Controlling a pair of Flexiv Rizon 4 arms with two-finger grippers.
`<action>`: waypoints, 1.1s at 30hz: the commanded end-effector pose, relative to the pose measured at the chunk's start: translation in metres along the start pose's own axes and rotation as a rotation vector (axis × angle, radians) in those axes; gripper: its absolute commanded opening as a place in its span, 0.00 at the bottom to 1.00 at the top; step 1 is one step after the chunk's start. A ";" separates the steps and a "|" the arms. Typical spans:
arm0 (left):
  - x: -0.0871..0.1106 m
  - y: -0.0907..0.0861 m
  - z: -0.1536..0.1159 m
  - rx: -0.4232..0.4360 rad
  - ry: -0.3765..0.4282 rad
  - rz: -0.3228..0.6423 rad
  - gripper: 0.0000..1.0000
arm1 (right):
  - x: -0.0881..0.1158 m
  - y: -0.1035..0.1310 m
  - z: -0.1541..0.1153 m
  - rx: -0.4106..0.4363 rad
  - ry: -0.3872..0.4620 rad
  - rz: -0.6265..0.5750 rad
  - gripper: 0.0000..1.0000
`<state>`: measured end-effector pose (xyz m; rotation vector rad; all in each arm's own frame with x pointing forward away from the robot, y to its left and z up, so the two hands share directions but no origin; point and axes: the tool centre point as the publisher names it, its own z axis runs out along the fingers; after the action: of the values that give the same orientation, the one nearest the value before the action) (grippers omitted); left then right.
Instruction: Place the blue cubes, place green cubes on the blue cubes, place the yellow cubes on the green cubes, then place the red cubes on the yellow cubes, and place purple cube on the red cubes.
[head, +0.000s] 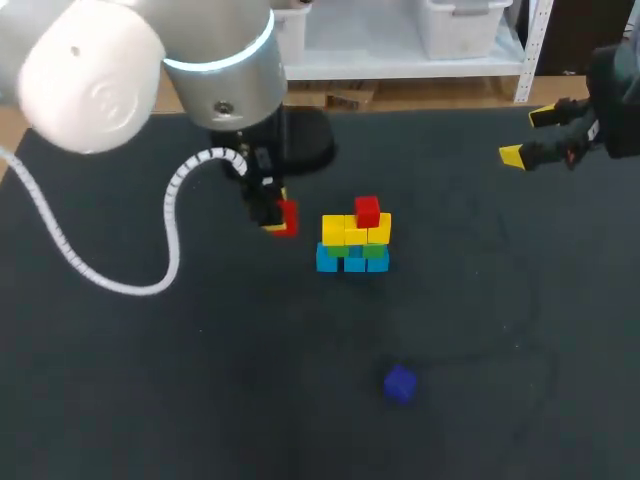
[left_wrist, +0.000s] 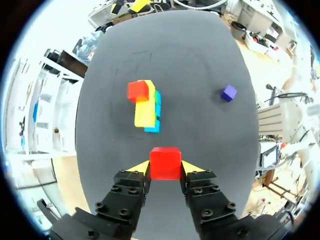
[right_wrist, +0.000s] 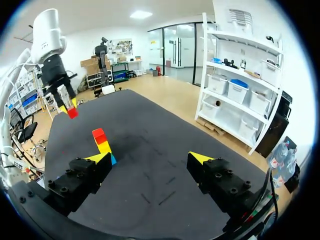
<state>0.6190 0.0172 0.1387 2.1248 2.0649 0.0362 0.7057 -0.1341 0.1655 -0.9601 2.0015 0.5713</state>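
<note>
A stack stands mid-table: blue cubes at the base, green cubes on them, yellow cubes above, and one red cube on top at the right. My left gripper hangs left of the stack, shut on a second red cube, which sits between its yellow fingertips. The stack lies ahead of that gripper. A purple cube rests alone near the front. My right gripper is open and empty at the far right, high above the table, with the stack ahead of it.
The dark table carries nothing besides the stack and the purple cube. My left arm's white cable loops down over the table's left part.
</note>
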 end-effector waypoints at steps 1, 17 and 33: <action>-0.021 0.033 0.012 0.128 0.030 0.038 0.00 | 0.001 -0.001 0.001 -0.003 -0.005 -0.001 1.00; -0.049 0.032 0.027 0.204 -0.028 0.021 0.00 | 0.001 -0.001 0.001 -0.003 -0.005 -0.001 1.00; -0.055 0.038 0.039 0.152 -0.034 -0.037 0.00 | 0.001 -0.001 0.001 -0.003 -0.005 -0.001 1.00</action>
<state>0.6580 -0.0399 0.1143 2.1507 2.1481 -0.1644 0.7057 -0.1342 0.1655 -0.9600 2.0015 0.5713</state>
